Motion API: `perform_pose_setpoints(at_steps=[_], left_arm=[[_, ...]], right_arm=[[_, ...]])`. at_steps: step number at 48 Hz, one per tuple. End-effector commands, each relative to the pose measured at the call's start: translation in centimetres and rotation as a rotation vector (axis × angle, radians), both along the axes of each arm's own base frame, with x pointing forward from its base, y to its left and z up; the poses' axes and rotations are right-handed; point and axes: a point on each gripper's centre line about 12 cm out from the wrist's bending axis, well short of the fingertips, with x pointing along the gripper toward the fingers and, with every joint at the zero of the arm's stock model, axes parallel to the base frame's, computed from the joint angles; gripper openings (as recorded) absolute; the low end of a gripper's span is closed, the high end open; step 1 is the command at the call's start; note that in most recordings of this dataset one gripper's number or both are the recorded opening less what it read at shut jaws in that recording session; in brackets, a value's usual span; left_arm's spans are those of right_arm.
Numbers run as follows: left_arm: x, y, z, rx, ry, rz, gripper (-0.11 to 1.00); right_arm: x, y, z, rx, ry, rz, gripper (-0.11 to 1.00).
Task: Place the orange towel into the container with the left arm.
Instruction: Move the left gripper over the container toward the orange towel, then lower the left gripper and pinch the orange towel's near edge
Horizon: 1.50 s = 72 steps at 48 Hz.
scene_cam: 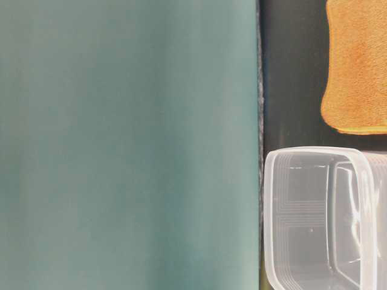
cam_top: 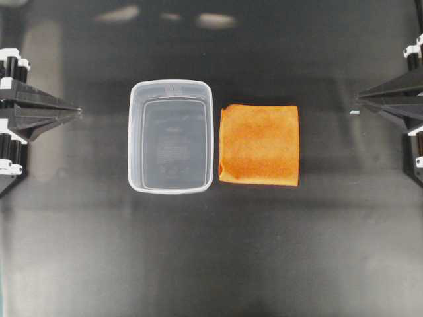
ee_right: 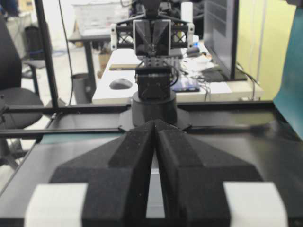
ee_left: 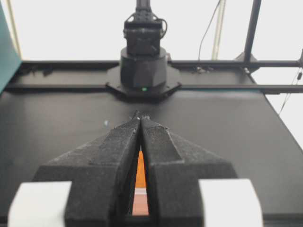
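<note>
The orange towel (cam_top: 259,144) lies folded flat on the black table, just right of the clear container (cam_top: 171,136), which stands empty; the two sit side by side, nearly touching. The table-level view shows the towel (scene_cam: 357,66) and the container (scene_cam: 323,217) too. My left gripper (cam_top: 78,113) is shut and empty at the far left edge, well away from the container. My right gripper (cam_top: 355,100) is shut and empty at the far right edge, apart from the towel. In the left wrist view a sliver of orange towel (ee_left: 140,170) shows between the closed fingers (ee_left: 118,156).
A teal panel (scene_cam: 127,145) fills most of the table-level view. The opposite arm's base (ee_left: 143,66) stands at the far table edge in the left wrist view. Black frame rails (ee_right: 71,109) border the table. A desk with clutter (ee_right: 189,80) lies beyond.
</note>
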Motion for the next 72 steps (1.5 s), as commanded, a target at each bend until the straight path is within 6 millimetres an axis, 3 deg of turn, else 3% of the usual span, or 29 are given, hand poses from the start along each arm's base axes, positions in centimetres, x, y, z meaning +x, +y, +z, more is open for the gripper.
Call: perform_pose_setpoints(at_steps=[1,11,18,30,33,37,43,47,60,63,72], left_arm=[[0.9,0.2,1.1,0.013,0.0,0.006,0.06],[4.2,0.3,3.9,0.015,0.098,0.013,0.0],[7.9,0.8,5.3,0.025,0.212,0.028,0.0],[14.9,1.4,5.3,0.052,0.363,0.039,0.0],[16.4,1.5,5.2,0.059,0.394,0.04,0.0],[18.5,1.7,4.9,0.067,0.454,0.042,0.01],[21.2,2.0,3.1,0.065,0.629,0.043,0.02],[22.9,2.2,1.4,0.064,0.766,0.044,0.12],[29.1,1.5,-5.1,0.11,1.083,0.0,0.84],[30.3,1.3,-6.6,0.134,1.107,-0.017,0.89],[32.8,1.1,-11.3,0.172,1.17,-0.046,0.87]], right_arm=[[0.2,-0.1,0.7,0.011,-0.02,-0.004,0.01],[-0.2,-0.6,1.2,0.019,-0.042,-0.028,0.01],[-0.6,-0.8,1.5,0.021,-0.053,-0.043,0.01],[-1.9,-1.5,1.6,0.025,-0.058,-0.082,0.01],[-2.1,-1.5,1.4,0.043,-0.034,-0.08,0.08],[-2.4,-1.4,1.0,0.082,0.012,-0.077,0.28],[-2.9,-1.4,0.5,0.096,0.083,-0.077,0.65],[-3.2,-1.3,0.4,0.096,0.114,-0.078,0.8],[-4.0,-1.2,1.3,0.091,0.088,-0.076,0.76],[-4.2,-1.2,1.7,0.092,0.068,-0.076,0.76],[-4.5,-1.1,2.9,0.089,-0.021,-0.066,0.76]])
